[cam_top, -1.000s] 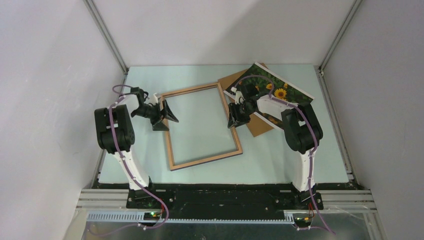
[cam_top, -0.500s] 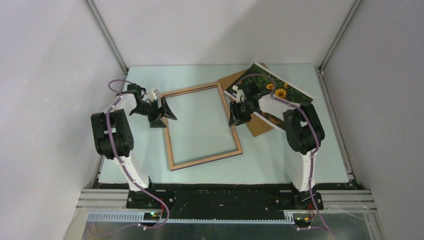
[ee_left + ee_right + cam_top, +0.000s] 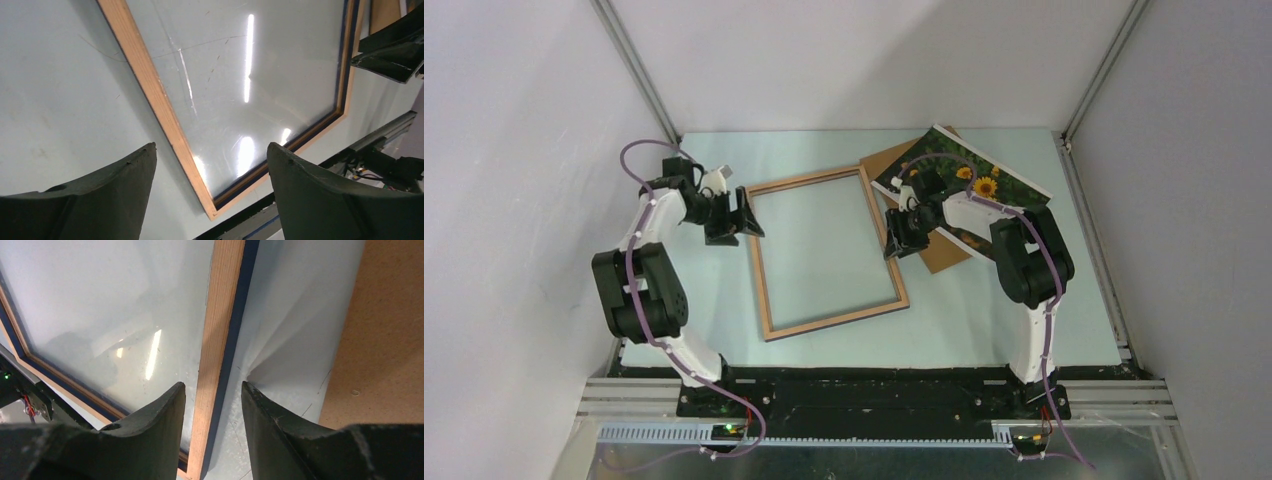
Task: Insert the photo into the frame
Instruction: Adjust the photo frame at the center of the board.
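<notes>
Frame [image 3: 225,300] rail between right gripper [image 3: 212,386] fingers

Left tool [image 3: 211,150], fingers spread, flanks one rail of the frame [image 3: 150,85].

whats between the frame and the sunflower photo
The brown backing board, partly under the photo, and the right claw at the frame rail; the top view shows it.
</notes>
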`<act>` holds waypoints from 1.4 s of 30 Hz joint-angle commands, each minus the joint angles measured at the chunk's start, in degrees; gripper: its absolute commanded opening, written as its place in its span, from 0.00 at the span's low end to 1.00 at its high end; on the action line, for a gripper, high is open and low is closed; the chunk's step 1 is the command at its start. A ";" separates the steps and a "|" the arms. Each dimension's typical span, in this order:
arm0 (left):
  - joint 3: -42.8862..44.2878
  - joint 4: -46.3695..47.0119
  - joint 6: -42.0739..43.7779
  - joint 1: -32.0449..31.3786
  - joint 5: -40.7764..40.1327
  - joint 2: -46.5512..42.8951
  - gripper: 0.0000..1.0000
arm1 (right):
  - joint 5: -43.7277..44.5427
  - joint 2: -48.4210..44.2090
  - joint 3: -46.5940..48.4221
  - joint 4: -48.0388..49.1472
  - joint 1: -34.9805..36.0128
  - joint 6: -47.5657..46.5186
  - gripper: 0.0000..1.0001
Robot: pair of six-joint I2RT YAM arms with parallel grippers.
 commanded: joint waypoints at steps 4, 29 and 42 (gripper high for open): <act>-0.92 -0.45 4.93 0.88 -4.78 -4.68 0.86 | -3.56 -2.49 -2.45 -0.53 2.25 -2.44 0.50; -5.37 -0.29 6.41 3.69 -16.06 -5.58 0.86 | -7.96 2.22 4.11 1.12 8.97 -1.16 0.50; -6.63 0.37 6.47 3.93 -14.67 -9.90 0.86 | -3.27 -7.53 2.98 -1.82 1.77 -3.59 0.57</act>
